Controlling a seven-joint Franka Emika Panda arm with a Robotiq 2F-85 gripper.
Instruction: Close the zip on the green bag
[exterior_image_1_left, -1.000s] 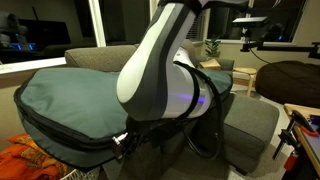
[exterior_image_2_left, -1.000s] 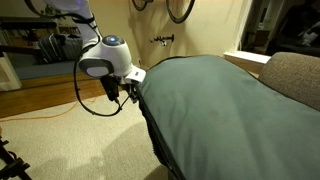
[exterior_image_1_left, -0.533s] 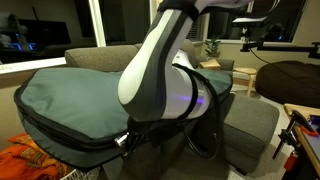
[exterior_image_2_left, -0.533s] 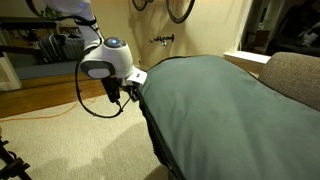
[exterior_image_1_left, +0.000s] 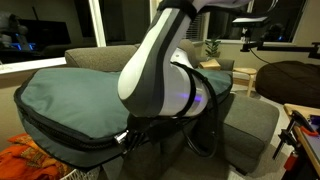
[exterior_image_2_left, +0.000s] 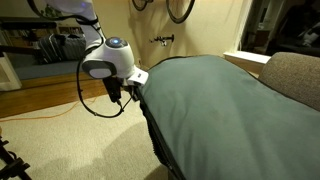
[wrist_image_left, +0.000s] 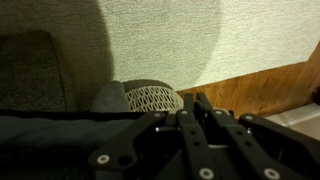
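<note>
The gripper (exterior_image_2_left: 124, 96) is hanging at the rounded end of the green bag (exterior_image_2_left: 225, 100), right against its black-trimmed edge. In the wrist view its fingers (wrist_image_left: 183, 108) are sitting narrow, drawn close together. Whether they are pinching anything cannot be told. The zip (exterior_image_2_left: 150, 128) is running away from the gripper as a dark line along the bag's side edge. Beyond the gripper the bag is spreading flat over the grey sofa (exterior_image_1_left: 250, 125). A black cable (exterior_image_2_left: 95, 105) is looping just beside the gripper. An orange cloth (exterior_image_1_left: 30, 160) is lying below the bag's edge, off to the gripper's side.
</note>
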